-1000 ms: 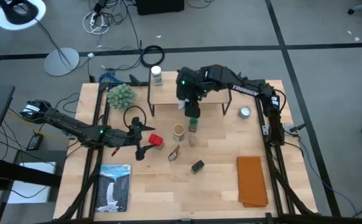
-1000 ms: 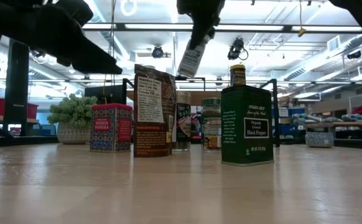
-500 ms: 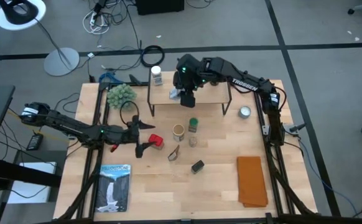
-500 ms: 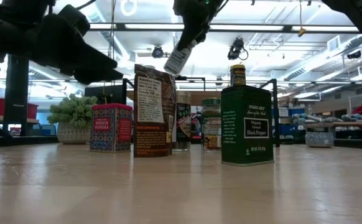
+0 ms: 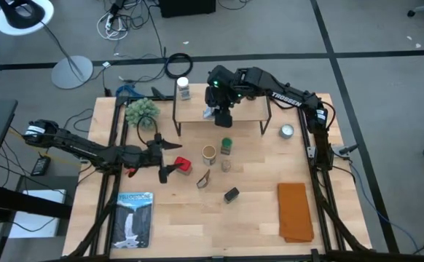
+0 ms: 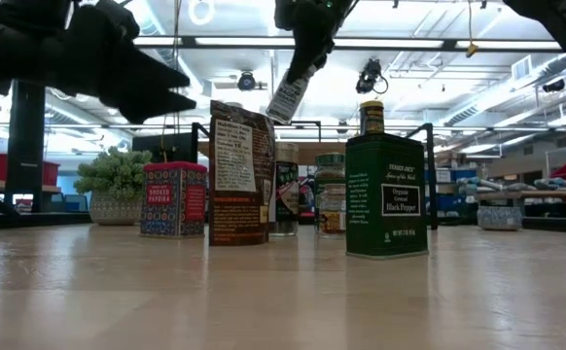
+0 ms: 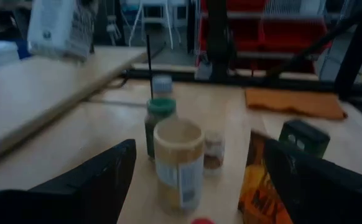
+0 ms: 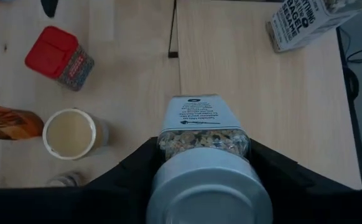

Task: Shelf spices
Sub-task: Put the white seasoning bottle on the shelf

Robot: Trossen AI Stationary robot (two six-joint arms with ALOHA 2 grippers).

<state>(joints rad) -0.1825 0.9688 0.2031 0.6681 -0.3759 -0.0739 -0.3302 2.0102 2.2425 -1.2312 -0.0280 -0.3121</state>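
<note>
My right gripper (image 5: 219, 113) is above the shelf (image 5: 252, 109), a light-wood board on thin black legs, and is shut on a clear spice jar (image 8: 201, 121) with a grey cap. A white-capped jar (image 5: 183, 89) stands on the shelf's left end. My left gripper (image 5: 170, 157) is open and empty, just left of the red tin (image 5: 183, 166). On the table stand a tan canister (image 5: 209, 153), a green-capped jar (image 5: 226, 145), a small jar (image 5: 226, 165), an orange packet (image 5: 203, 179) and a black box (image 5: 231, 194). My right gripper pinches the jar between its two fingers (image 8: 137, 168), on two opposite sides just below the grey cap (image 8: 209, 190). The fingers come from above, pointing down. The jar hangs below them, cap up, tilted (image 6: 288, 95), lifted clear above the shelf board.
A fuzzy green plant (image 5: 141, 111) stands at the far left. A flat silver round tin (image 5: 287, 131) lies right of the shelf, an orange cloth (image 5: 294, 211) at the near right, and a book (image 5: 134, 218) at the near left.
My right gripper has carried the jar from above the green-capped jar toward the table's far edge and now holds it over the shelf. The jar stays tilted and clear of everything.
</note>
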